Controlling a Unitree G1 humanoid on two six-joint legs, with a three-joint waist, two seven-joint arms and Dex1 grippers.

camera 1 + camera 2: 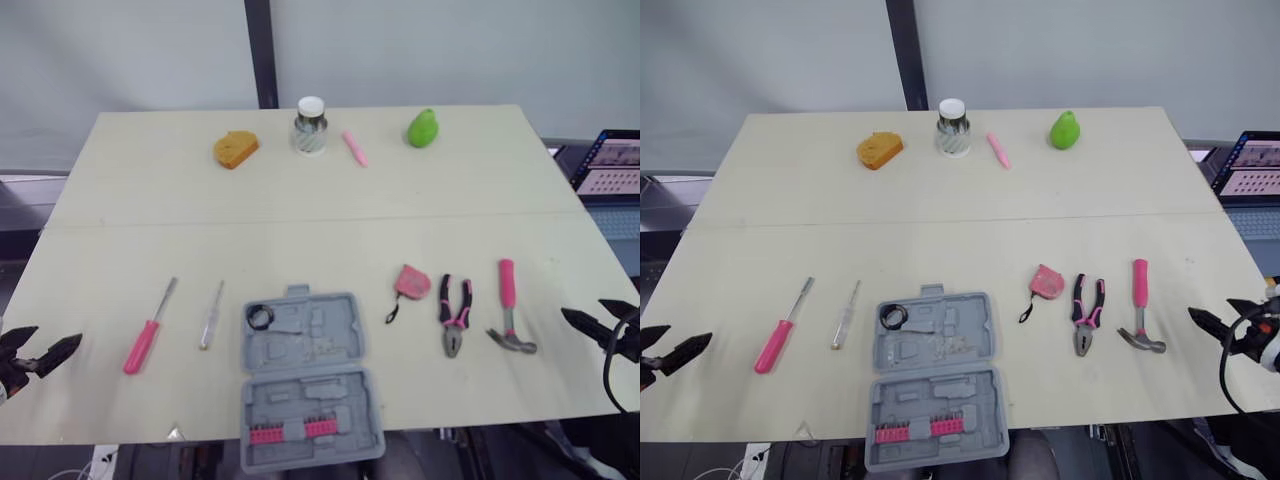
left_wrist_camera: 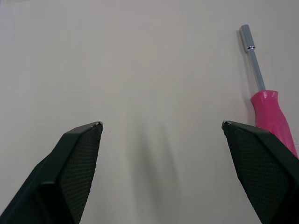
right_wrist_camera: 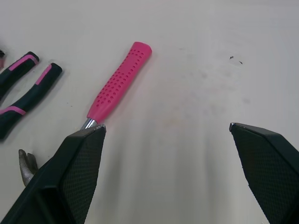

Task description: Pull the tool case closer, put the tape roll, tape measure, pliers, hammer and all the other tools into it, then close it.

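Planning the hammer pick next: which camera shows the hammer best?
The left eye view: the whole hammer lies unobstructed beside the pliers. Right eye view matches. Right wrist view: pink handle close, head partly behind the right pincer.

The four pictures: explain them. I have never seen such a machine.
This is a two-armed robot. The two wide pictures come from cameras in its head, looking down on a table. The two close ones come from its wrists, looking along each pincer. The left pincer is open beside a pink screwdriver; the right pincer is open beside the hammer. Neither holds anything. In the middle lies an open tool case with a tape roll at its corner. Nearby lie a thin screwdriver, a tape measure and pliers. At the far edge: a slice of bread, a jar, a pen and a pear.
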